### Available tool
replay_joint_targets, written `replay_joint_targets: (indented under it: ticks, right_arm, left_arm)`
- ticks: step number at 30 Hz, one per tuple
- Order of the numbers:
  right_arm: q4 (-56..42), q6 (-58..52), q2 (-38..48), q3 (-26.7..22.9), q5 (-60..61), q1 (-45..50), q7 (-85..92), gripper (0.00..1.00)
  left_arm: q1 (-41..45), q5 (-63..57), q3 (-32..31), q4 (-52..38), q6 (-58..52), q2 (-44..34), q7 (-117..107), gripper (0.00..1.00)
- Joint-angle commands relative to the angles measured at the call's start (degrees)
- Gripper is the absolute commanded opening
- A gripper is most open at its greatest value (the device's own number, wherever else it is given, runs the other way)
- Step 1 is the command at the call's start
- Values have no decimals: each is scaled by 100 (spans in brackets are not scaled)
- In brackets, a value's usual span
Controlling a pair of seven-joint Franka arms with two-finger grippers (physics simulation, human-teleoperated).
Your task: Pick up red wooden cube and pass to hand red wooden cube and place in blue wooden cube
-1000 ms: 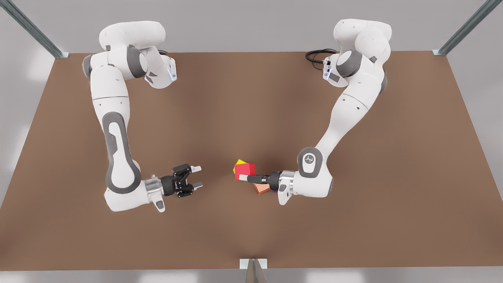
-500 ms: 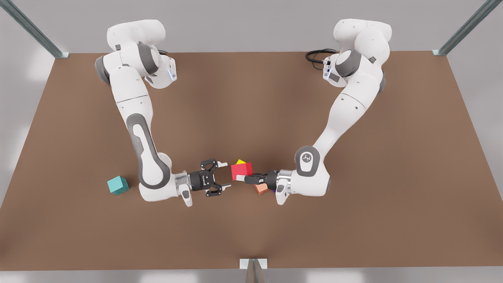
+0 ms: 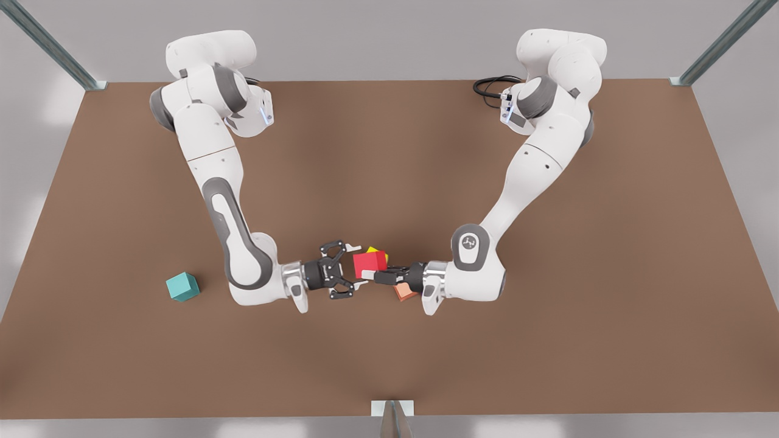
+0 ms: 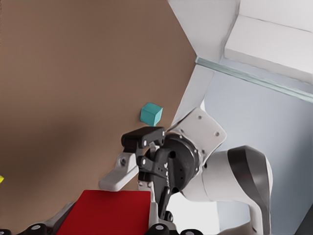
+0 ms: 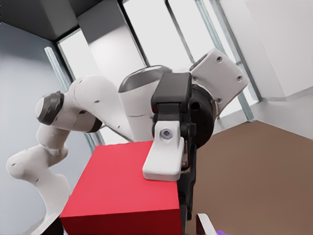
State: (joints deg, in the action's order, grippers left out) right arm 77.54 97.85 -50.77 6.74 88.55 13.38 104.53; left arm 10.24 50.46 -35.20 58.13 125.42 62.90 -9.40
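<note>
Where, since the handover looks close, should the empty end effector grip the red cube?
Probably its two free opposite faces, on the half projecting from the left end effector that holds the red wooden cube, coming from the front view's left, where the open right end effector faces it.

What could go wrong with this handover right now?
The right gripper, open, is at the red wooden cube, which the left gripper holds; its fingers could strike the left's finger instead of bare cube faces. If the left lets go too early, the cube may drop onto the yellow cube and salmon cube nearby.
</note>
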Motion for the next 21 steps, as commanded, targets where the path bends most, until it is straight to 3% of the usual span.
replay_joint_targets:
  ticks: [1, 7, 9, 12, 13, 14, 15, 21]
  right_arm:
    - [-2, 41, 6, 3, 110, 33, 1131, 100]
    - [-2, 120, 6, 3, 206, 104, 1122, 98]
    - [-2, 120, -3, 3, 215, 104, 1131, 77]
    - [-2, 120, -3, 3, 215, 104, 1131, 68]
    - [-2, 120, -3, 3, 215, 104, 1131, 68]
    - [-2, 120, -3, 3, 215, 104, 1131, 68]
    - [-2, 120, -3, 3, 215, 104, 1131, 68]
    - [-11, 85, -3, -6, 101, 51, 1148, 69]
  left_arm:
    - [4, 25, -14, -4, 96, -6, -89, 72]
    - [13, 25, -58, -4, 114, -6, -97, 72]
    - [22, 25, -58, -4, 149, -6, -97, 72]
    - [39, 25, -58, -4, 184, 3, -89, 72]
    - [39, 25, -58, -4, 184, 3, -89, 74]
    - [48, 25, -58, -4, 184, 11, -89, 90]
    - [48, 8, -58, -4, 184, 3, -89, 100]
    - [48, 8, -58, -4, 211, 3, -132, 100]
